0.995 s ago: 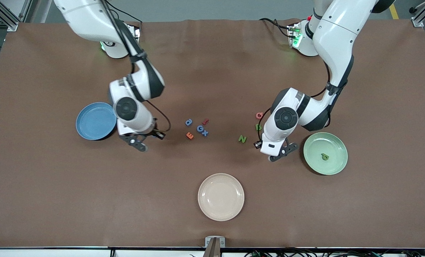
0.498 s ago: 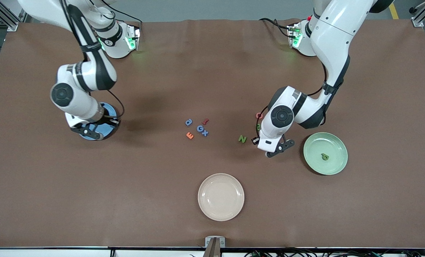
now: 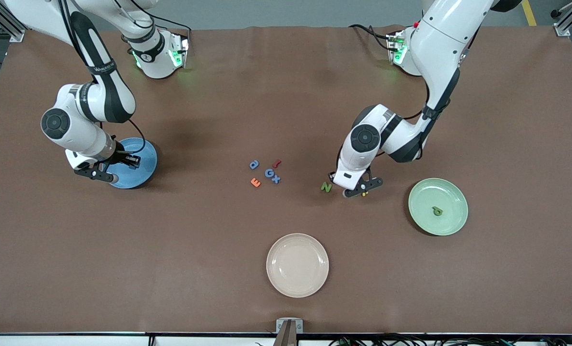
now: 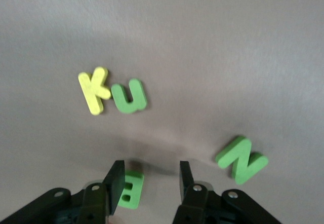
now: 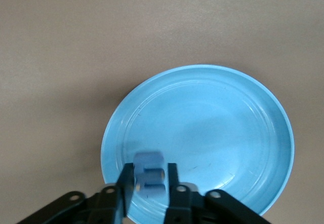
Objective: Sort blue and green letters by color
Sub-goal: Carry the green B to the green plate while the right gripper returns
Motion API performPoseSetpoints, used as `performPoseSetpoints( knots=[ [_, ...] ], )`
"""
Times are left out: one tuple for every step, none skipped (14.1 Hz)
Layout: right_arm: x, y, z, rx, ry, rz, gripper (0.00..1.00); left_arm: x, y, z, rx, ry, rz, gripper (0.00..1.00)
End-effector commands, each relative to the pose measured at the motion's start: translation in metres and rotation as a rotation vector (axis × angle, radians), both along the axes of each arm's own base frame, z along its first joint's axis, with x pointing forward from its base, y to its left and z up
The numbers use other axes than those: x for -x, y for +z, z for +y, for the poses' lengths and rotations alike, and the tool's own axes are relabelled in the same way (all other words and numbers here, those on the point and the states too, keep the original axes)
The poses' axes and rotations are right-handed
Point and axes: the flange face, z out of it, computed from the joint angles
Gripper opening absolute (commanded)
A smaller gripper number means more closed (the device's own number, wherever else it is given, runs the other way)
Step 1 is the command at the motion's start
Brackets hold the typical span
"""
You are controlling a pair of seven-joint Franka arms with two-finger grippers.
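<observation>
My right gripper [image 3: 104, 173] hangs over the blue plate [image 3: 146, 161]. Its fingers stand slightly apart around a blue letter E [image 5: 148, 160], which looks loose between them above the blue plate [image 5: 217, 127]. Blue d [image 3: 253, 165], G [image 3: 269, 173] and X [image 3: 276, 179] lie mid-table. My left gripper [image 4: 150, 176] is open low over a green B [image 4: 129, 189], which sits next to one finger. Green u [image 4: 129, 96] and green N [image 4: 242, 159] lie close by. One green letter [image 3: 437, 210] rests in the green plate [image 3: 447, 192].
A yellow K [image 4: 93, 89] touches the green u. An orange E [image 3: 255, 182] and a red letter [image 3: 276, 163] lie among the blue ones. A beige plate [image 3: 297, 265] stands nearer the front camera, mid-table.
My right arm swung from beside the blue letters to over the blue plate and its fingers eased apart. My left gripper moved from beside the green plate to the green letters and opened.
</observation>
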Motion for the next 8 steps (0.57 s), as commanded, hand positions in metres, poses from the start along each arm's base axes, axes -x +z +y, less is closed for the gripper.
performPoseSetpoints(
  knots=[
    [0.009,0.006,-0.001,-0.004,0.024,0.003,1.0,0.018,0.012,0.003,-0.008,-0.028,-0.019,0.51],
    [0.009,0.008,0.004,-0.004,0.021,0.016,1.0,0.021,0.012,0.003,-0.01,-0.03,-0.016,0.52],
    [0.009,0.012,0.013,-0.009,0.01,0.027,1.0,0.026,0.009,0.004,-0.015,-0.037,-0.008,0.52],
    [0.007,0.017,0.029,-0.005,-0.012,0.02,1.0,0.027,0.011,0.006,-0.017,-0.038,-0.01,0.52],
    [0.005,0.021,0.06,0.003,-0.036,0.008,1.0,0.03,0.011,0.008,-0.019,-0.051,-0.006,0.52],
    [0.005,0.023,0.088,0.01,-0.068,-0.004,1.0,0.03,0.011,0.012,-0.021,-0.055,-0.004,0.52],
    [0.003,0.029,0.124,0.013,-0.096,-0.024,1.0,0.031,0.01,0.014,-0.023,-0.062,-0.001,0.52],
    [0.002,0.036,0.159,0.004,-0.134,-0.043,1.0,0.031,0.009,0.014,-0.023,-0.061,0.002,0.52]
  ],
)
